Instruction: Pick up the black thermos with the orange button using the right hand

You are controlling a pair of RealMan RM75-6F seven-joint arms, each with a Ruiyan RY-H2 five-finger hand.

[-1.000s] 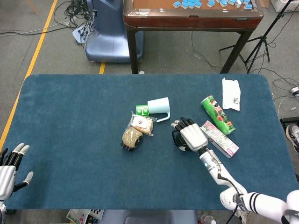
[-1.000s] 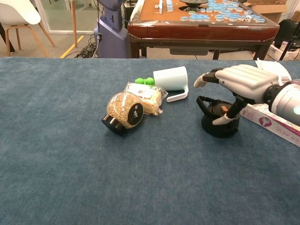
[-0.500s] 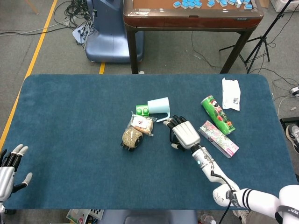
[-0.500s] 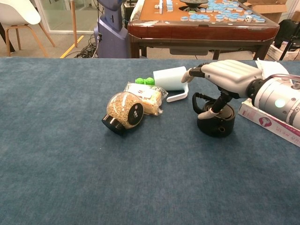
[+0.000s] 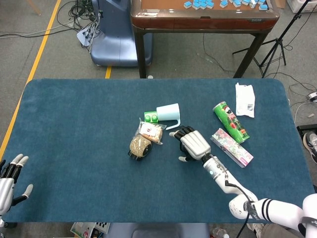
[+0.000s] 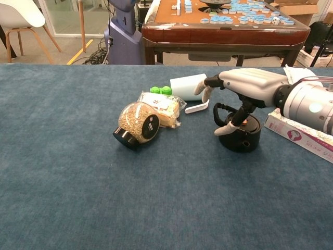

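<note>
While its fingers [image 6: 208,89] spread apart and arch over the black thermos [image 6: 240,134] without gripping it, the right hand [image 6: 248,86] hovers above that thermos, which stands upright on the blue table [image 5: 74,129] beside the tipped white mug [image 6: 188,87], and the left hand [image 5: 7,181] is held spread above the near edge
</note>
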